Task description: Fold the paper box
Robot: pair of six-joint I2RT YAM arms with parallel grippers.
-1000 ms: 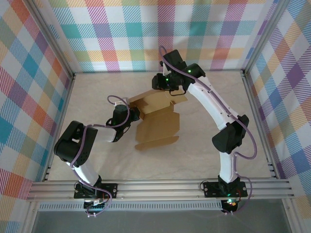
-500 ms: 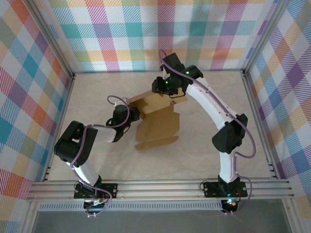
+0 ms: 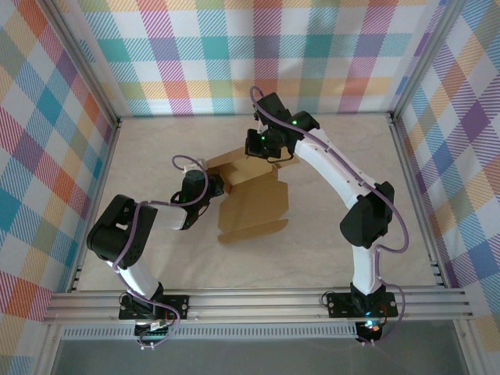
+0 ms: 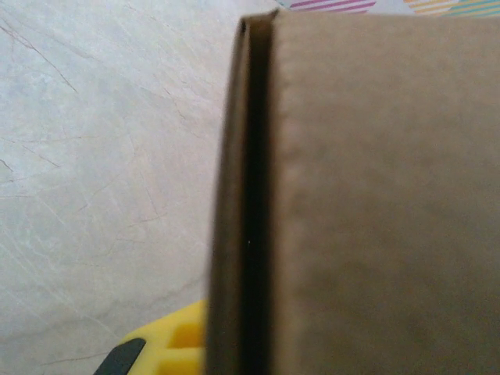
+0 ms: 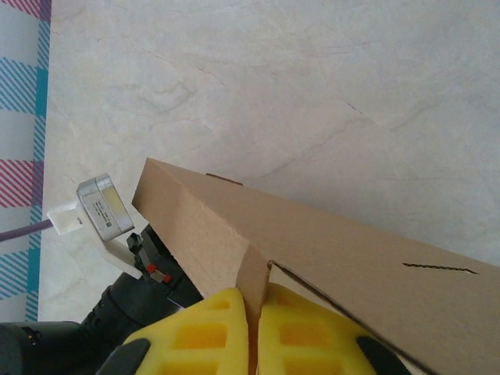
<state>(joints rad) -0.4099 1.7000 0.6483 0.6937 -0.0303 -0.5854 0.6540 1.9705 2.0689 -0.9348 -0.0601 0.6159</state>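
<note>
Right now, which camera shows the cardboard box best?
Top camera: the whole box, flaps and all. The left wrist camera catches a blurry edge; the right wrist camera, a flap pinched in the right tool.

Blurred and cropped at right and bottom in the left wrist view: the paper box [image 4: 375,203], hiding all but a corner of the left gripper's [image 3: 209,185] yellow pad [image 4: 181,344]. Cut off by the right wrist view's bottom edge: the right gripper's [image 5: 251,332] pads [image 5: 205,336], and by its right edge, the box again.

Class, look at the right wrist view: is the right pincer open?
No, the right pincer pinches a flap of the paper box between its yellow fingers.
</note>
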